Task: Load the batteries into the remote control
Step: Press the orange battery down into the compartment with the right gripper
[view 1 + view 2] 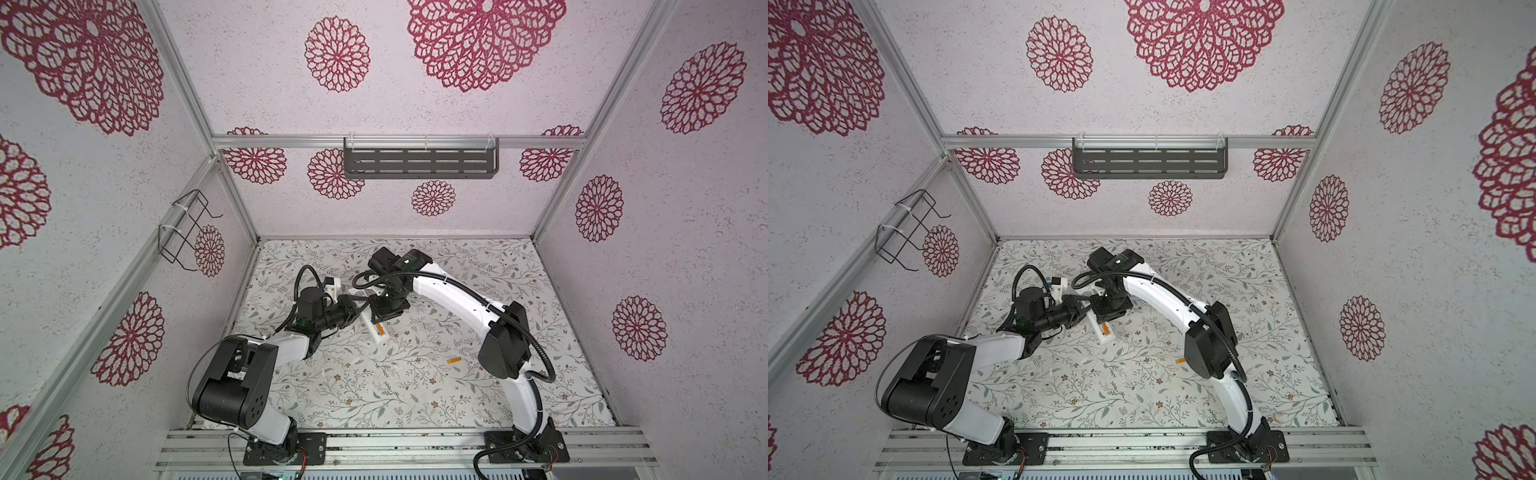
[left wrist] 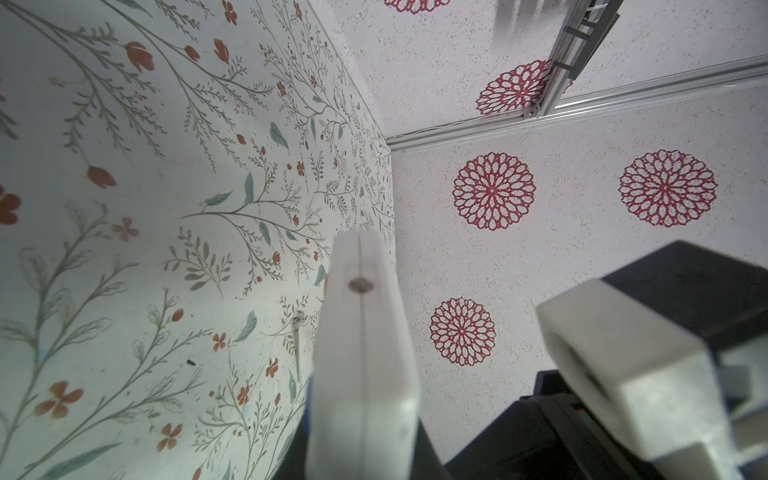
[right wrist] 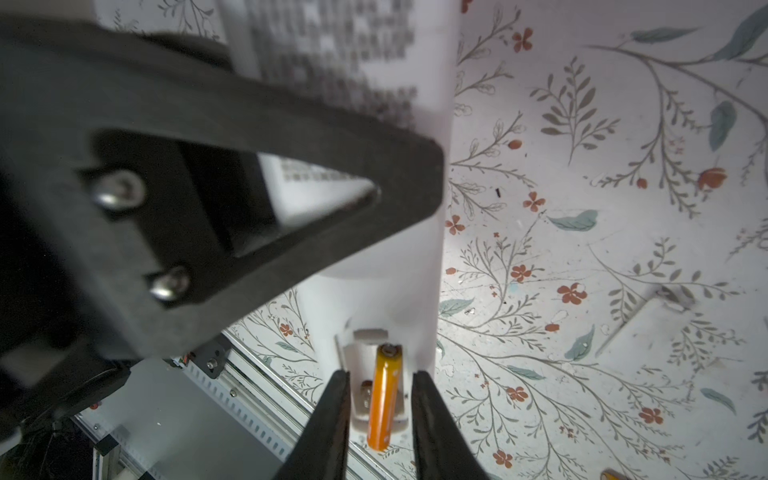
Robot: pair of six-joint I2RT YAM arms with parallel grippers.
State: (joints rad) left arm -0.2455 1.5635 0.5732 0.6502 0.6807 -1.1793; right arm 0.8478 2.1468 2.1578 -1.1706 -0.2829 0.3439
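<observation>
1. The right gripper is released: its black fingers stand one on each side of the orange battery, gripping nothing.
2. The orange battery lies lengthwise in the open compartment at one end of the remote control. Whether it is fully seated cannot be told.
3. The left gripper is clenched on the remote control, holding it aslant over the floral table.
4. The second battery lies on the table, well apart from the remote control.

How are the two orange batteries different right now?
One battery lies in the remote control's open slot, lined up with it. The other battery lies loose on the flowery table, away from the remote, pointing a different way. Both are slim, orange and look the same size.
</observation>
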